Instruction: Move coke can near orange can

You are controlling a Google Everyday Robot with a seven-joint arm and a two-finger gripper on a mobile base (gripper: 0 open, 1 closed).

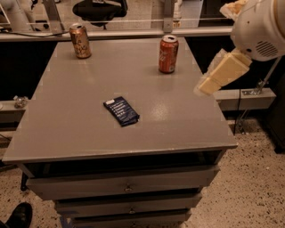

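Note:
The coke can [168, 54], red with white script and a silver top, stands upright at the back right of the grey table top [89, 80]. The orange can [80, 41], golden-brown with pale markings, stands upright at the back left corner, far from the red can. My gripper [214, 76] is cream-coloured and hangs in the air over the table's right edge, to the right of the coke can and a little nearer the front, not touching it. The white arm housing [260, 27] sits above it at the upper right.
A dark blue packet [121, 111] lies flat near the table's middle. Grey drawers [127, 187] sit under the top. A black shoe [18, 215] is on the speckled floor at the lower left. A rail [133, 34] and a chair [100, 10] are behind the table.

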